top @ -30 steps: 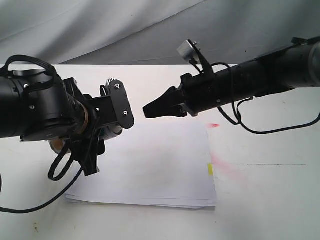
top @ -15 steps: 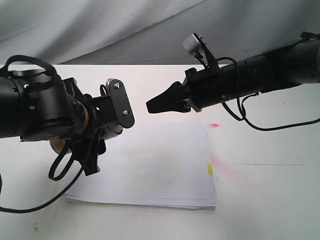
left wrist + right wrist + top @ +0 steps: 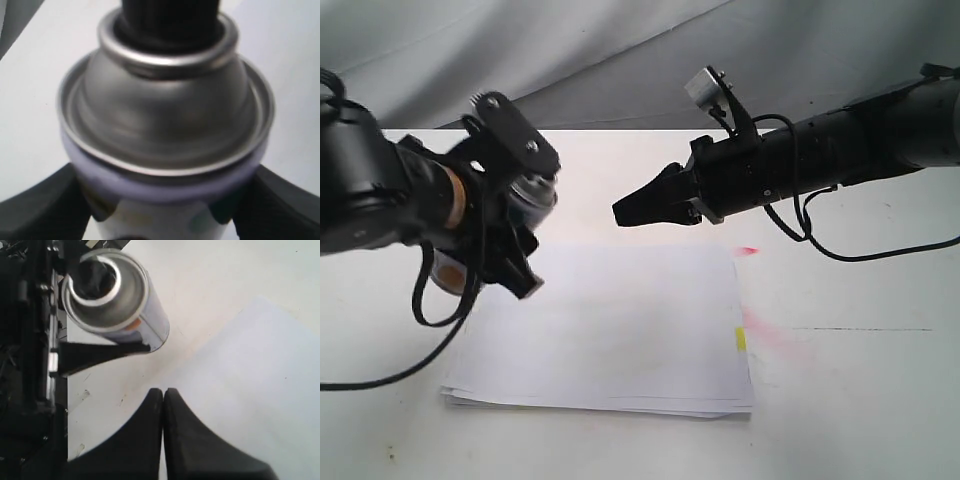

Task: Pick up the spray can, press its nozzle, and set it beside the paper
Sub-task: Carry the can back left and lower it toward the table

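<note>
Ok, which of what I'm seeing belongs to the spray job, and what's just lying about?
Job: can, held in the left gripper; its nozzle; paper; right gripper, shut.
Lying about: pink stain on the table; grey cloth behind.

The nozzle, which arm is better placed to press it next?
Right, probably. The left gripper is clamped on the can body, so it is busy. The right gripper is shut to a point, free, and aimed toward the nozzle, not touching.
</note>
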